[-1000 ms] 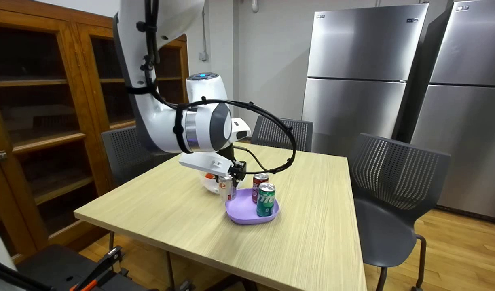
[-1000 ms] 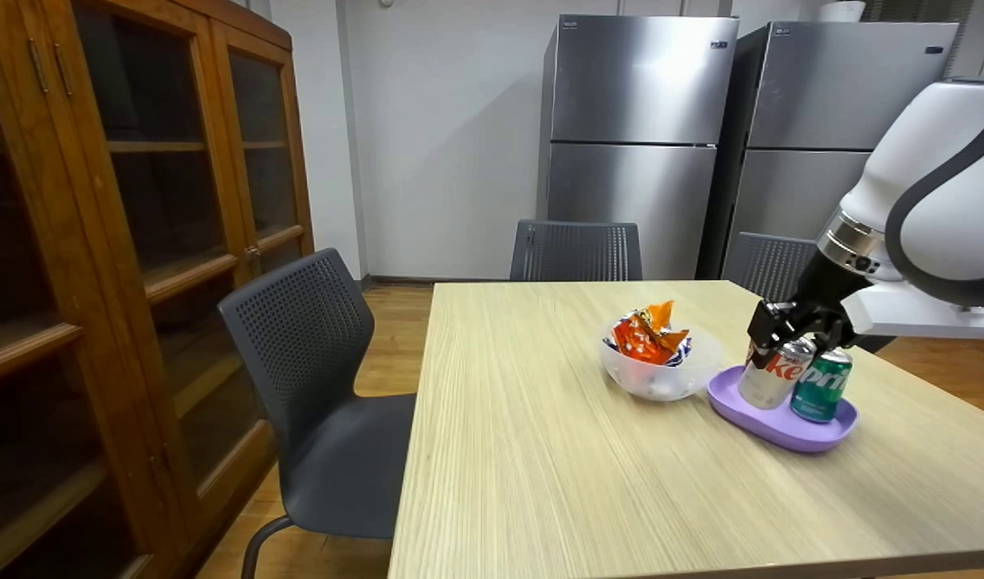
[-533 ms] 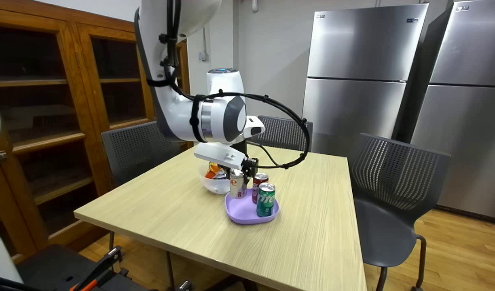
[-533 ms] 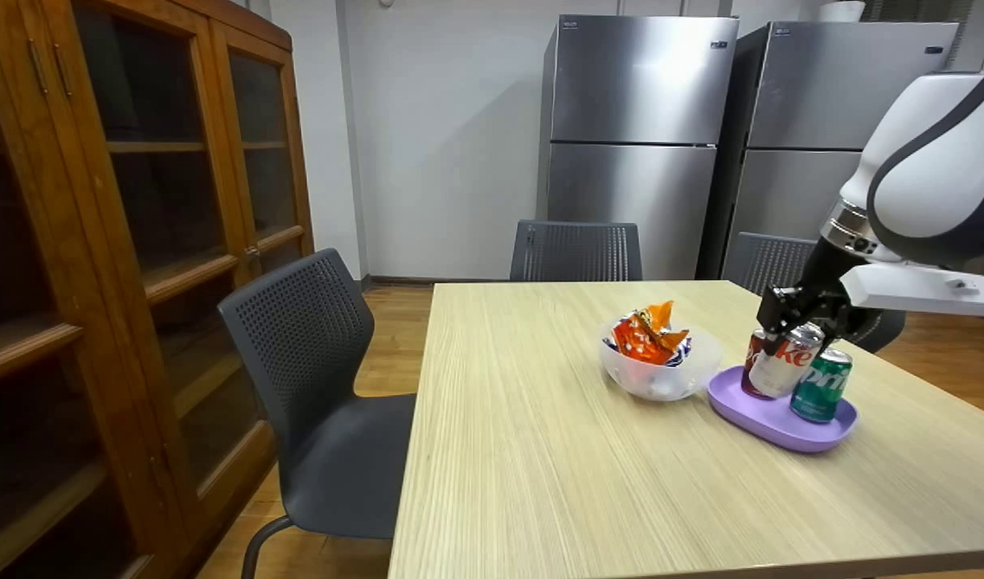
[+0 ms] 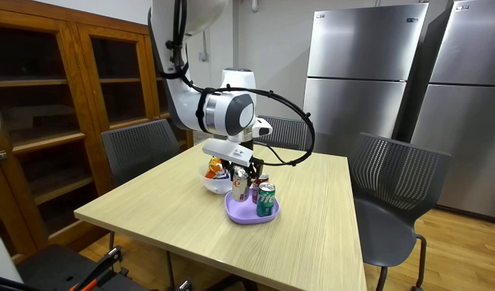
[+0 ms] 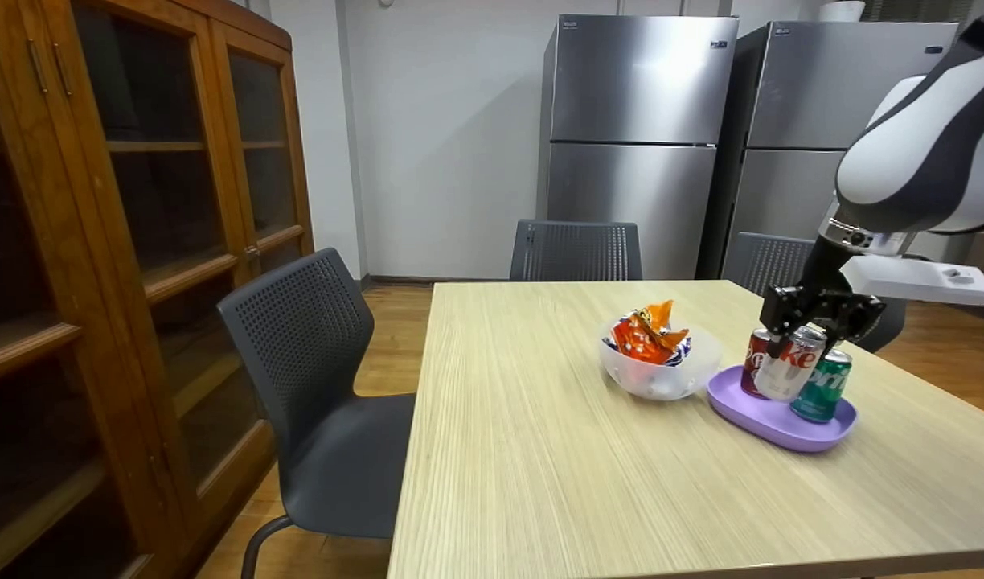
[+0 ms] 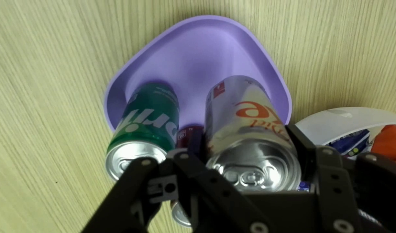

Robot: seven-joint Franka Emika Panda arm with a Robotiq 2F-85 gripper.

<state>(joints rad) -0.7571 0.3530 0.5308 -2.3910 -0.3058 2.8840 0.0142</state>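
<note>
My gripper [image 7: 249, 142] is closed around a silver Diet Coke can [image 7: 243, 113], one finger on each side near its lid. The can hangs upright or nearly so over a purple tray [image 7: 214, 21]; whether its base touches the tray I cannot tell. In both exterior views the silver can [image 5: 240, 190] is over the tray's back part. A green Sprite can [image 7: 149, 113] stands in the tray, left of the held can in the wrist view. A dark red can [image 6: 754, 366] stands close beside the held can, largely hidden by the left finger in the wrist view.
A whitish bowl [image 6: 661, 382] with orange and blue snack wrappers [image 6: 649, 336] stands beside the tray, close to the right finger in the wrist view. The pale wooden table [image 5: 312, 242] carries everything. Grey chairs [image 5: 397, 182] surround it, and a black cable loop [image 5: 308, 133] hangs from the arm.
The arm has carried the silver can rightward in both exterior views, over the tray, uncovering more of the bowl and the red can. In the last half second it has shifted only slightly.
</note>
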